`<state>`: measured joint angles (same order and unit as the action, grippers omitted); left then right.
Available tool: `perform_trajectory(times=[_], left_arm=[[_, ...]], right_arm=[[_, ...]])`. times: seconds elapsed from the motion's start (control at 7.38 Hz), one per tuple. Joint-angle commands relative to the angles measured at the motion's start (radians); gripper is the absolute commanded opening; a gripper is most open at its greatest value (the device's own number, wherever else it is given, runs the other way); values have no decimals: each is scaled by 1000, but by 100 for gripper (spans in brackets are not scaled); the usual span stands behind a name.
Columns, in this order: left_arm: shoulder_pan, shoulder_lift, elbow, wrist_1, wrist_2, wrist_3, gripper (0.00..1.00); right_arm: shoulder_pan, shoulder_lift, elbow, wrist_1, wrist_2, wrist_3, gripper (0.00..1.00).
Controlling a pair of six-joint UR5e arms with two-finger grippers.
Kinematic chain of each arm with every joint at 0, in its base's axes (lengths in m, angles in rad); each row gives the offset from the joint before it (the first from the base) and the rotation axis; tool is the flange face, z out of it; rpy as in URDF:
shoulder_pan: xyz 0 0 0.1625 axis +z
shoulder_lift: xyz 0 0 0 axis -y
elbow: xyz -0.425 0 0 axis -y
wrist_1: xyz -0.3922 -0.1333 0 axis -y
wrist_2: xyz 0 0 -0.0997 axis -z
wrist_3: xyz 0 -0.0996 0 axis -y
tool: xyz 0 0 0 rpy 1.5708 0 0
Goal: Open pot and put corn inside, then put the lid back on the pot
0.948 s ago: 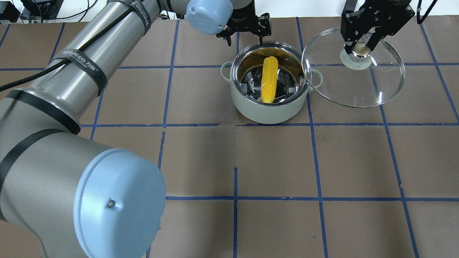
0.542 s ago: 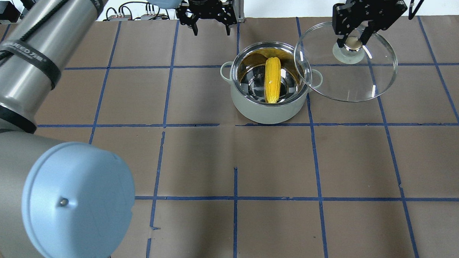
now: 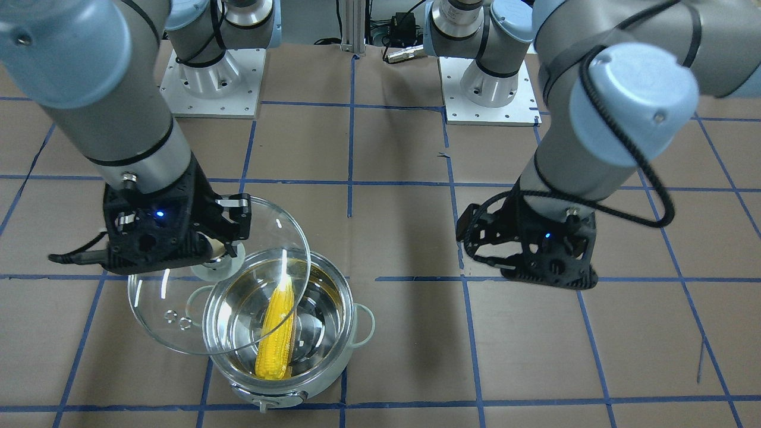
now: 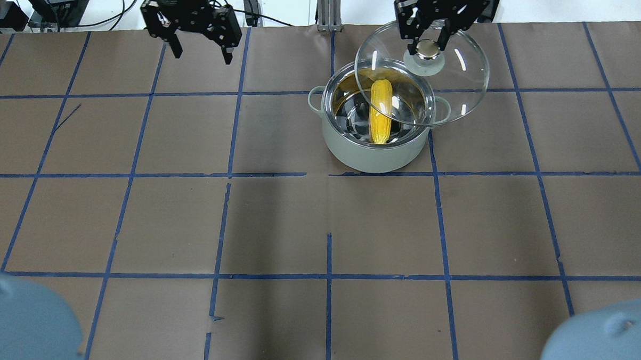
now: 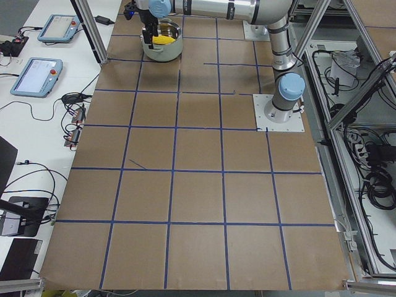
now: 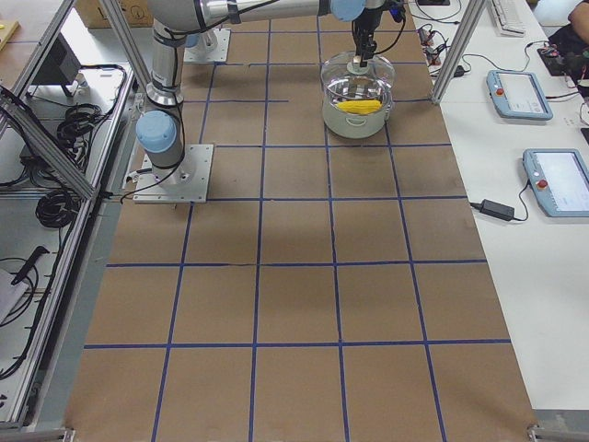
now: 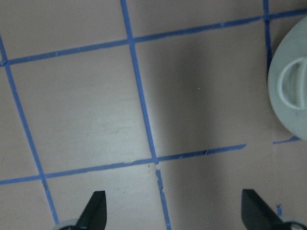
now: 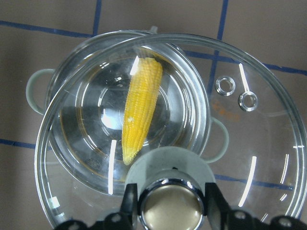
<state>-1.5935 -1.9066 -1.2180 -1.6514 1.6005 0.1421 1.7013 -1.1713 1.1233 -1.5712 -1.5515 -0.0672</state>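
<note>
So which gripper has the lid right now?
The right gripper, shut on the lid by its knob, holding it partly over the pot. The left gripper is open and empty, away from the pot.

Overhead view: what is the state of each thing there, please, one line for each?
pot: open, corn inside.
corn: lying inside the pot.
lid: held above the pot, off centre, not seated.
right gripper: shut on the lid.
left gripper: open, empty, away from the pot.

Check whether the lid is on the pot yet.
Off. The right gripper holds the lid offset above the pot, covering only part.
</note>
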Motion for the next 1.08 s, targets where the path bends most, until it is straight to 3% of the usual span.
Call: perform_trajectory(times=[0.0, 0.54, 0.95], left_arm=[[119, 196, -200, 42, 4, 112, 100], [118, 323, -288, 39, -11, 88, 100], [118, 301, -307, 76, -33, 94, 100]], right_arm=[[61, 105, -80, -4, -1, 3, 45], [60, 145, -45, -3, 7, -16, 43], [57, 150, -25, -44, 11, -17, 43]])
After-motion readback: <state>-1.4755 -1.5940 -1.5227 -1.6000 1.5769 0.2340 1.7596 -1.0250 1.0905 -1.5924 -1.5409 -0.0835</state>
